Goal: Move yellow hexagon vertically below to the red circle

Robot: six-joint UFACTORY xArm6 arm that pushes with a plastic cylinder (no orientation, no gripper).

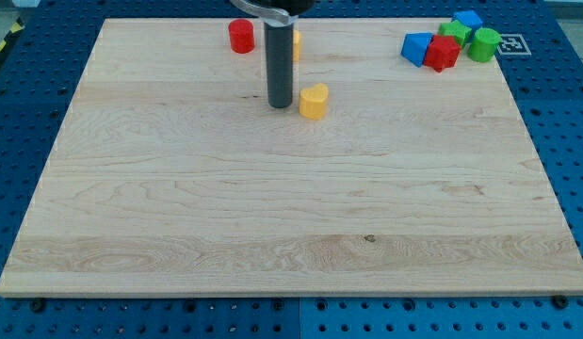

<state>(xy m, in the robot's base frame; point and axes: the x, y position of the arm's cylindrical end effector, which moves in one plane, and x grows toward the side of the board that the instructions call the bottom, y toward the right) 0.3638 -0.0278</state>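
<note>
Standing upright on the wooden board (291, 217), the dark rod comes down from the view's top, and my tip (280, 104) rests on the wood in the upper middle of the board. It is a plain rod end with nothing that spreads or pinches; it holds nothing.

A yellow heart-shaped block (314, 101) sits just beside the tip, at about 3 o'clock from it; whether the two touch cannot be told. A second yellow block (297, 43), near the board's top edge, is mostly hidden behind the rod, so its shape cannot be made out; it lies at about 12 to 1 o'clock from the tip. This may be the hexagon.

The red circle (241, 36) stands near the top edge, at about 11 o'clock from the tip and just to the view's left of the rod.

Well apart, at the top right corner, a cluster is packed close: a blue block (416, 47), a red block (443, 53), a green block (453, 32), another blue block (468, 20) and a green round block (483, 44).
</note>
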